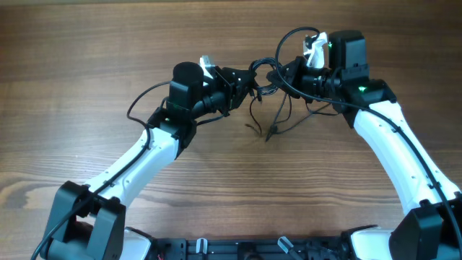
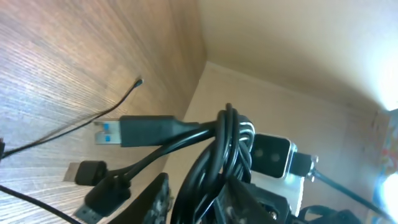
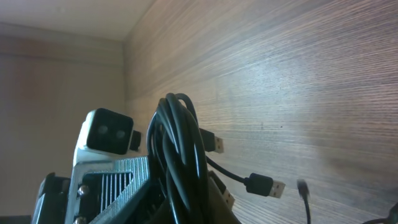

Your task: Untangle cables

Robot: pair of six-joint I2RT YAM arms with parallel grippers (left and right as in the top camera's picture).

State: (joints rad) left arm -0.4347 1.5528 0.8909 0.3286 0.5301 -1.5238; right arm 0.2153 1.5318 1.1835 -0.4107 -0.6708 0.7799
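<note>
Wooden tabletop (image 1: 86, 43) lies beneath the cables (image 3: 183, 155), bunched between the right end effector (image 1: 286, 72), pinching them, and the left end effector (image 1: 247, 82) opposite, its grip unclear.

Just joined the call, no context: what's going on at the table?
Both arms meet above the wooden table with a bunch of black cables between them. The right tool is shut on the cables, holding the looped bunch up off the table. The left tool is right up against the same loops, but whether it grips them cannot be told. Loose plug ends hang below; the bunch looks tangled, not separated.
</note>
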